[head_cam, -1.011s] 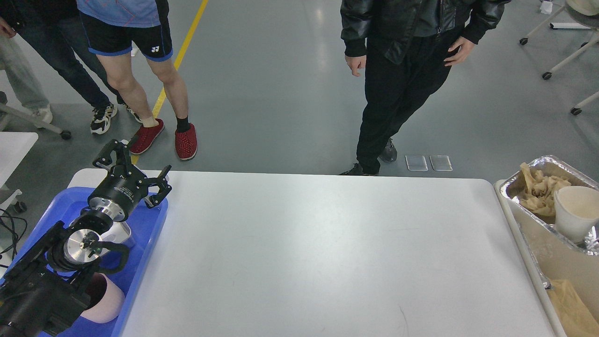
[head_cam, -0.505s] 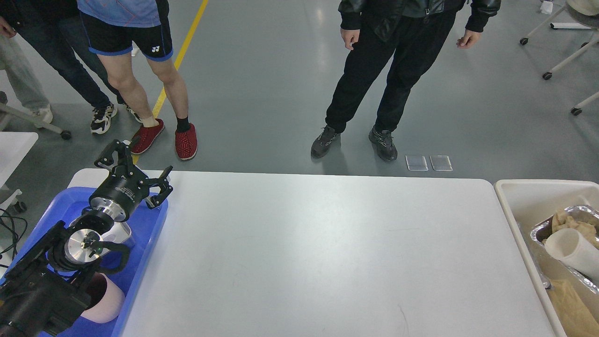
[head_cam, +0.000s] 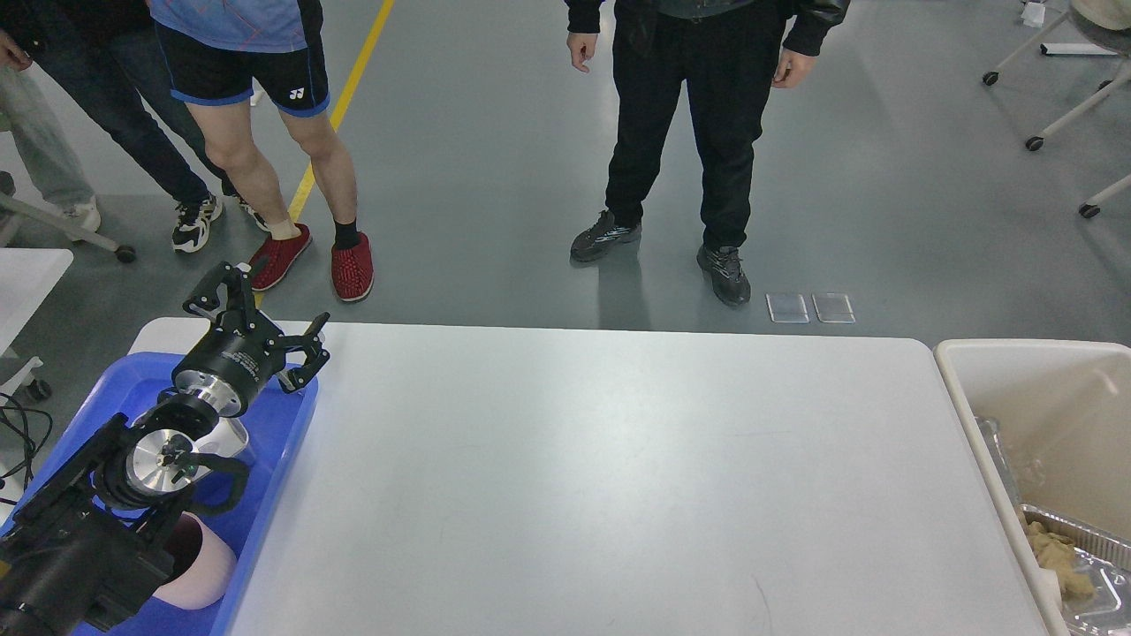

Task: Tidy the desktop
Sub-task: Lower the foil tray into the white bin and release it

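Since the earlier frames the foil tray (head_cam: 1074, 565) with the crumpled brown paper has dropped down into the beige bin (head_cam: 1016, 371) at the right edge, so only a corner of it shows near the bottom right now, and the white cup that was sitting in it is gone from sight. Also the guy in black (head_cam: 698, 132) has shifted left and stands square facing the worktop (head_cam: 601, 477), while the left hand (head_cam: 258, 314) has barely budged, maybe a hair up and to the right. That left hand is spread wide, both fingers splayed apart with nothing between them, touching nothing as far as I can see. It hangs over the far end of the blue tray (head_cam: 283, 442), right around the tray's far right corner, with one finger out past the back edge of the worktop. The worktop itself is the big white slab filling the middle, starting just to the right of the hand and running across to the bin. Under the arm in the blue tray there's a pinkish rounded thing (head_cam: 208, 574) and something white (head_cam: 234, 437) mostly hidden by the wrist, can't tell what either is. Right hand doesn't show at all. Person in black shorts and red shoes (head_cam: 265, 115) stands behind the left corner.
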Controlling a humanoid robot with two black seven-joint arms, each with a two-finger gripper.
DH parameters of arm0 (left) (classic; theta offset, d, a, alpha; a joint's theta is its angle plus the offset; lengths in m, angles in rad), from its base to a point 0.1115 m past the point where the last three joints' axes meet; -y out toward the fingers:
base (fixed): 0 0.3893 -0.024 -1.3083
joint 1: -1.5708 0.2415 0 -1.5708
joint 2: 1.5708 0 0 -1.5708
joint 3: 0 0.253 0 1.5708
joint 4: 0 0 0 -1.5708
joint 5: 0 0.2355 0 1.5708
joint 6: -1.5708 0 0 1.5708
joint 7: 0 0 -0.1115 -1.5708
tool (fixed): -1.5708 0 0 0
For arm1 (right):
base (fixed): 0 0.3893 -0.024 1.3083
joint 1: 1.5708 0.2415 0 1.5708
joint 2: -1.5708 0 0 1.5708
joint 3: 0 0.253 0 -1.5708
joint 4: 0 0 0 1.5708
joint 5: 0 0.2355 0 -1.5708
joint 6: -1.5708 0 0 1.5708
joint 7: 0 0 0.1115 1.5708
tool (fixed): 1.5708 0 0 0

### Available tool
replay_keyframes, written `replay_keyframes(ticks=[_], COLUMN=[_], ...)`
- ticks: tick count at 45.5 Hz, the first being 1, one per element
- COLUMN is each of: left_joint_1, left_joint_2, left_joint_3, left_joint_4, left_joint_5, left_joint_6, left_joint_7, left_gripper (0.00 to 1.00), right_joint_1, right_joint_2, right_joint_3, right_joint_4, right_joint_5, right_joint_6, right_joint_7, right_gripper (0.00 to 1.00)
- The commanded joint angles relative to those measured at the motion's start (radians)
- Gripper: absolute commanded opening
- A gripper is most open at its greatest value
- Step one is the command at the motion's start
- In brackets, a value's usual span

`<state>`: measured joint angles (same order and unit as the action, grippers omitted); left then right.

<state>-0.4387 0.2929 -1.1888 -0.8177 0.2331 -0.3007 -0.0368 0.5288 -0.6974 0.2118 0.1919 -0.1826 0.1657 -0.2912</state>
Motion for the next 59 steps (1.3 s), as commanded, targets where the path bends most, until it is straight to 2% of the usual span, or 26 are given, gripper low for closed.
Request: replay_keyframes(ticks=[1,5,10,15,21,24,26,31,36,40,44,55,59], left_joint_1=[0.000,-0.002,-0.005,-0.006,-0.008,-0.008,-0.008,-0.009,-0.009,-0.009,-0.009,-0.026,-0.031], left_joint_2=[0.000,0.000,-0.001,-0.014,-0.015,-0.015,-0.015,-0.015,-0.018,-0.026,-0.028,-0.060,-0.067], left_joint_3=[0.000,0.000,0.000,0.000,0.000,0.000,0.000,0.000,0.000,0.000,0.000,0.003,0.012], left_joint_4=[0.000,0.000,0.000,0.000,0.000,0.000,0.000,0.000,0.000,0.000,0.000,0.000,0.000], left_joint_5=[0.000,0.000,0.000,0.002,0.002,0.002,0.002,0.002,0.002,0.002,0.002,0.002,0.002], left_joint_6=[0.000,0.000,0.002,0.006,0.009,0.012,0.012,0.014,0.014,0.015,0.021,0.028,0.029], left_joint_7=[-0.002,-0.002,0.000,0.000,0.000,-0.002,-0.002,-0.002,-0.002,-0.002,-0.003,-0.005,-0.006], left_gripper=[0.98,0.98,0.98,0.98,0.98,0.98,0.98,0.98,0.98,0.98,0.98,0.98,0.98], right_joint_1=[0.028,0.094,0.158,0.163,0.203,0.233,0.246,0.252,0.237,0.231,0.230,0.232,0.229], right_joint_2=[0.002,0.013,0.099,0.128,0.194,0.229,0.249,0.291,0.306,0.323,0.358,0.437,0.467], right_joint_3=[0.090,0.205,0.475,0.727,0.795,0.796,0.796,0.795,0.795,0.795,0.795,0.795,0.796], right_joint_4=[-0.002,0.004,0.003,0.012,0.034,0.041,0.043,0.102,0.199,0.248,0.265,0.265,0.265], right_joint_5=[0.000,0.002,0.002,0.002,0.000,0.000,0.000,-0.003,-0.005,-0.005,-0.008,-0.017,-0.017], right_joint_6=[0.002,0.003,0.005,0.015,0.017,0.017,0.017,0.021,0.021,0.023,0.026,0.023,0.023], right_joint_7=[0.000,0.009,0.009,0.009,0.010,0.027,0.056,0.187,0.335,0.415,0.451,0.458,0.487], right_gripper=[1.00,1.00,1.00,1.00,1.00,1.00,1.00,1.00,1.00,1.00,1.00,1.00,1.00])
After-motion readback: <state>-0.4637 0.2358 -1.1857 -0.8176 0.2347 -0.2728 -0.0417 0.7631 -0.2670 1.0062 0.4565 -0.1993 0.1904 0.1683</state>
